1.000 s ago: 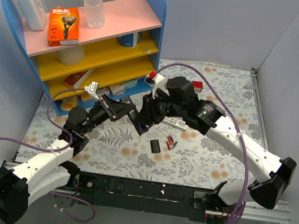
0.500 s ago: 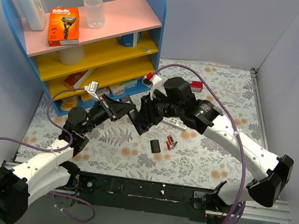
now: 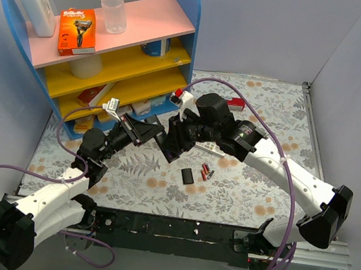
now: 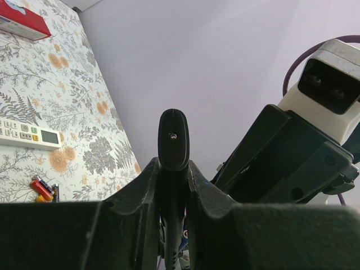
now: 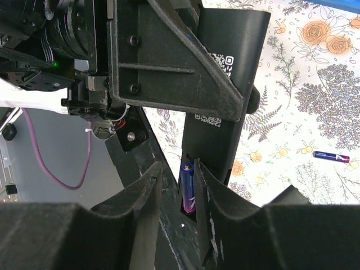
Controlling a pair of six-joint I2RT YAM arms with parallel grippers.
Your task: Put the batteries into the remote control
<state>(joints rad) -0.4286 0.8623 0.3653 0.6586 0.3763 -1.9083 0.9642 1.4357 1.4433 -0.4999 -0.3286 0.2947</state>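
Observation:
My left gripper (image 3: pixel 155 135) is shut on a black remote (image 3: pixel 169 145) and holds it tilted above the table; in the left wrist view the remote (image 4: pixel 173 147) stands edge-on between the closed jaws. In the right wrist view the remote's (image 5: pixel 225 90) back faces me with its battery bay open. A blue-purple battery (image 5: pixel 187 188) lies in the bay. My right gripper (image 5: pixel 179 174) is open, its jaws straddling the bay, the battery close to one finger (image 5: pixel 203 191). Loose batteries (image 3: pixel 206 173) lie on the table, red ones also showing in the left wrist view (image 4: pixel 44 190).
A black battery cover (image 3: pixel 188 176) lies next to the loose batteries. A white remote (image 3: pixel 214 148) and a red box (image 3: pixel 236 102) lie further back. A blue, pink and yellow shelf (image 3: pixel 121 51) stands at the back left. One loose battery (image 5: pixel 332 157) lies apart.
My right arm has shifted slightly left, closer against the held remote. The left arm and the things on the table have not moved.

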